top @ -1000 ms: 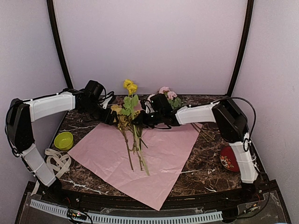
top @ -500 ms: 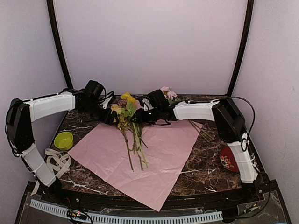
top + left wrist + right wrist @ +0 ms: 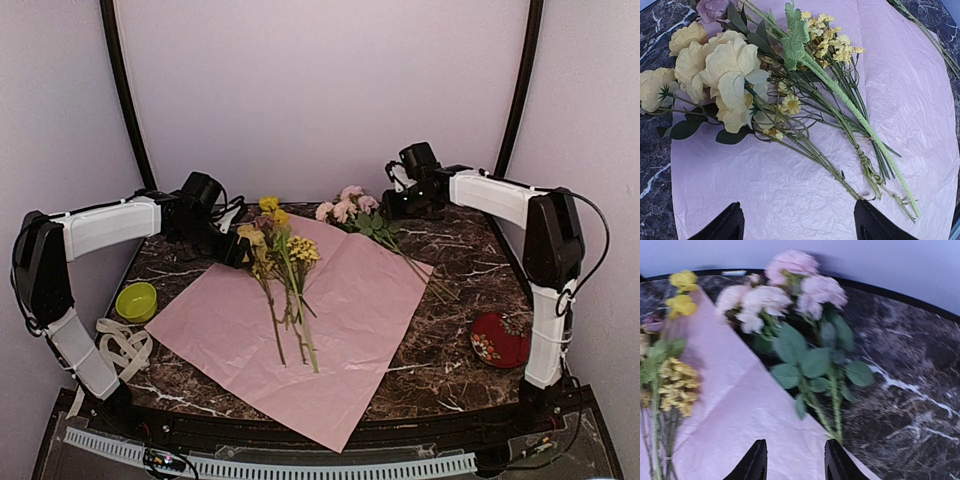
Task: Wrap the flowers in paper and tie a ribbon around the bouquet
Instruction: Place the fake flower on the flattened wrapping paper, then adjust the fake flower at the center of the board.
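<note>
Early stage: yellow flowers (image 3: 283,262) are laid on the flat, unfolded paper (image 3: 350,300), pink flowers (image 3: 345,210) are seen at its far edge, the ribbon (image 3: 120,345) is untouched far left, left gripper (image 3: 797,226) and right gripper (image 3: 796,462) are released and empty, nothing is wrapped or tied yet.

You're working on a dark marbled tabletop (image 3: 450,350). The lilac paper (image 3: 350,320) lies spread across its middle. A green bowl (image 3: 136,301) and the cream ribbon (image 3: 122,345) sit at the left edge. A red dish (image 3: 499,339) sits at the right. Pink flowers (image 3: 345,208) lie along the paper's far-right edge.
</note>
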### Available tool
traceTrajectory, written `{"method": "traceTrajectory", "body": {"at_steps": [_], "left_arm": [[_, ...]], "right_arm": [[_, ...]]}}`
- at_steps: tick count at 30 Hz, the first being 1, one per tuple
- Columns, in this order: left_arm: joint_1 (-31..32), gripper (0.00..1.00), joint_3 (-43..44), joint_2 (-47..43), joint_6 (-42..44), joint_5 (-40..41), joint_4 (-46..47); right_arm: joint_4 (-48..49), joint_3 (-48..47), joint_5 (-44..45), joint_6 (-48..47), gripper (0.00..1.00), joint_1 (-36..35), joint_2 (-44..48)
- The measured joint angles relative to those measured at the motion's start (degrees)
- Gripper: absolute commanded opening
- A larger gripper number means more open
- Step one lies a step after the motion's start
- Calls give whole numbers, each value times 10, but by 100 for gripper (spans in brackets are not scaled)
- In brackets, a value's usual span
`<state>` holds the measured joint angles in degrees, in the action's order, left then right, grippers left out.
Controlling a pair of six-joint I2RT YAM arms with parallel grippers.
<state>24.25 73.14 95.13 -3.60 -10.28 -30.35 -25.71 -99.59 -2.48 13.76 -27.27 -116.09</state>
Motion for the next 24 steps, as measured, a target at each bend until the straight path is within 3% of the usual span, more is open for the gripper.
{"method": "traceTrajectory", "body": {"at_steps": [4, 12, 18, 24], "left_arm": [[0, 78, 0, 0, 0, 0, 0], [0, 78, 0, 0, 0, 0, 0], [0, 78, 0, 0, 0, 0, 0], [0, 78, 0, 0, 1, 0, 0]], "right_arm": [[-79, -21, 56, -53, 40, 35, -45], [-185, -46, 115, -121, 34, 39, -118], [-205, -62, 119, -140, 24, 42, -124], [-208, -70, 125, -144, 23, 47, -151]]}}
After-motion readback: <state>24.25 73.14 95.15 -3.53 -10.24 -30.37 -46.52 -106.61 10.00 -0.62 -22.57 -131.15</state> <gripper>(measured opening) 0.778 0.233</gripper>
